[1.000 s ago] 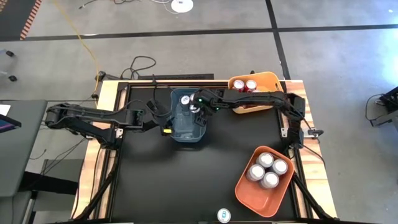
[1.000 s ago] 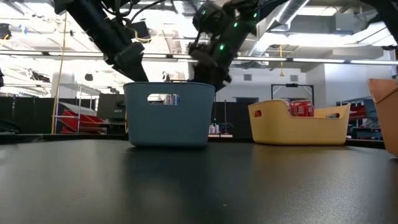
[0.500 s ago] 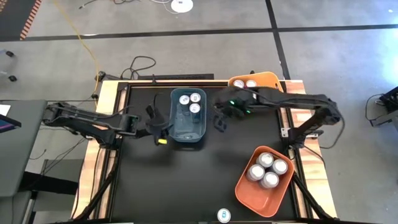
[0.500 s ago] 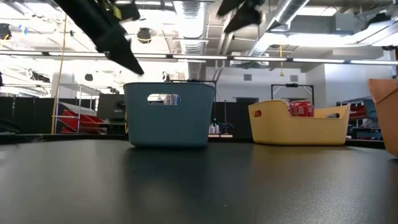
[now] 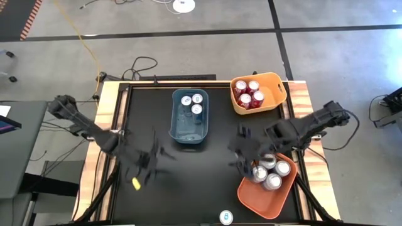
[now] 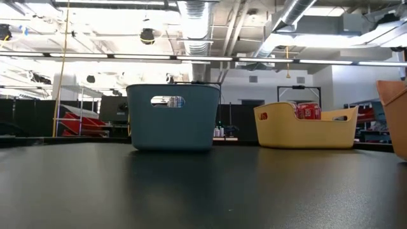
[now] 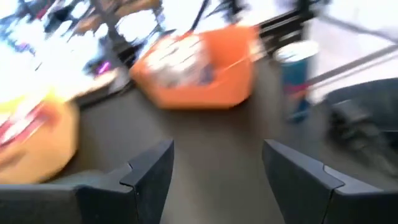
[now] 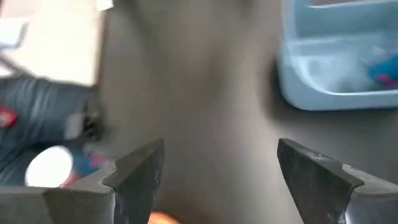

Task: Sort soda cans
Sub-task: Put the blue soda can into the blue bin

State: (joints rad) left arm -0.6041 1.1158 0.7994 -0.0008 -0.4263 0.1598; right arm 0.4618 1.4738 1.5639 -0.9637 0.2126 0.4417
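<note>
One blue soda can (image 5: 225,217) stands alone at the near edge of the black counter (image 5: 188,182), apart from everything else; the left wrist view shows it too (image 7: 296,78). Just beyond it, at the near right, the orange bin (image 5: 259,199) holds four silver-grey cans (image 5: 270,171). The right gripper (image 5: 242,150) hangs over the counter beside that bin's left rim, its fingers (image 8: 134,180) spread apart with nothing between them. Across the counter, the left gripper (image 5: 151,160) hovers above bare surface near the left side, its fingers (image 7: 146,180) likewise apart and empty. Farther back, near the middle, the blue bin (image 5: 176,129) contains three blue cans (image 5: 193,102) gathered at its far end. To its right, at the far right corner, the yellow-orange bin (image 5: 276,88) carries four red cans (image 5: 248,93). From the low view, neither arm shows; the blue bin (image 6: 173,121), the yellow-orange one (image 6: 305,130) and, partly in view at the right edge, the orange one stand on the counter.
</note>
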